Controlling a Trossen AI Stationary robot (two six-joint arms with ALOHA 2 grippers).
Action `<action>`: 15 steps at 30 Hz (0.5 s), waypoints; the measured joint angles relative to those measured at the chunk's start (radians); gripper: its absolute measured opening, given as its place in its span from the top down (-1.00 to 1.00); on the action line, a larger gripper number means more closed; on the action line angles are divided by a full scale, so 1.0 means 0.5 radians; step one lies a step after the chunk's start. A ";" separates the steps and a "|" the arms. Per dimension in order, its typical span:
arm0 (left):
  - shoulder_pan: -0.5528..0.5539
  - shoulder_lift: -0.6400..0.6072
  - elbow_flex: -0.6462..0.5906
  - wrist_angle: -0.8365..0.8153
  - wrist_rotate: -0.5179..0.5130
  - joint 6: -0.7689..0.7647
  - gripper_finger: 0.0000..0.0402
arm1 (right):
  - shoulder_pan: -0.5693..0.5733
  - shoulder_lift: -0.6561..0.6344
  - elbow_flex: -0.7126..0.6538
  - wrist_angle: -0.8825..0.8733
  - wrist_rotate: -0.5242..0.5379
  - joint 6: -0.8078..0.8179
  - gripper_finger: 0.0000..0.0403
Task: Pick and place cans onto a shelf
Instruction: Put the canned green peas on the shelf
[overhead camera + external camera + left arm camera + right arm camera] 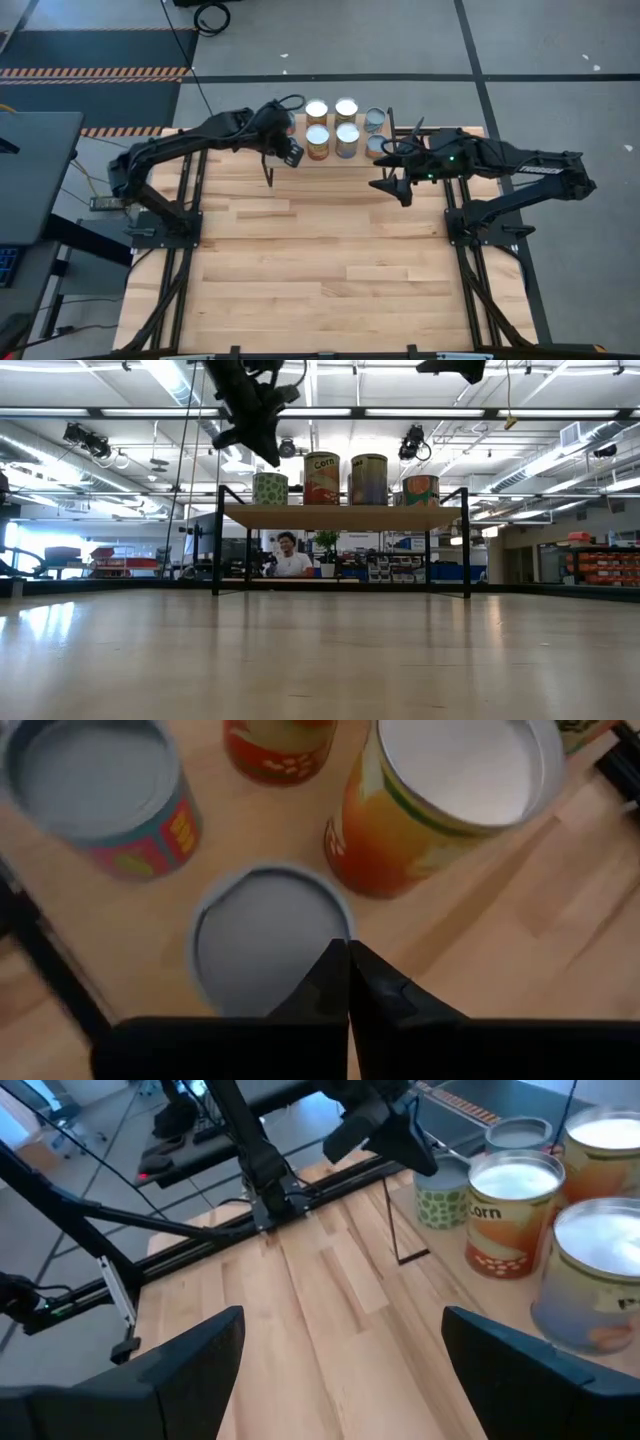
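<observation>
1. The cans [346, 128] are small tins with silver or white tops and orange, green or blue-grey labels; all visible ones stand upright on the shelf [340, 516] at the table's [330, 270] far edge.
2. The high view shows six tops; the left gripper [290, 150] hides that end of the shelf, where the low view shows a green can [270, 488].
3. Left jaws are pressed together, empty, above the shelf.
4. The right gripper [392, 185] hovers over the table, jaws spread.
</observation>
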 joint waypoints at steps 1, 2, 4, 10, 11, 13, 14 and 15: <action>0.003 0.022 0.001 0.013 0.000 0.024 0.99 | -0.007 0.001 -0.001 -0.010 0.003 0.005 -0.72; 0.003 0.045 0.001 0.001 -0.004 0.035 0.99 | -0.008 0.002 -0.001 -0.018 0.003 0.024 -0.72; 0.004 0.089 0.002 -0.002 -0.037 0.047 0.99 | -0.009 0.011 -0.001 -0.019 0.011 0.053 -0.72; 0.014 0.108 0.001 -0.016 -0.188 0.143 1.00 | -0.005 0.014 -0.001 -0.019 0.011 0.157 -0.72; 0.020 0.103 0.001 -0.018 -0.207 0.150 1.00 | -0.005 0.014 -0.001 -0.020 0.011 0.162 -0.72; 0.039 0.085 0.001 -0.032 -0.229 0.187 1.00 | -0.005 0.013 -0.001 -0.019 0.012 0.164 -0.72; 0.048 0.082 0.001 -0.029 -0.232 0.207 1.00 | -0.005 0.013 -0.001 -0.019 0.013 0.164 -0.72; 0.061 0.082 0.001 -0.027 -0.234 0.219 1.00 | -0.005 0.014 -0.001 -0.019 0.013 0.164 -0.72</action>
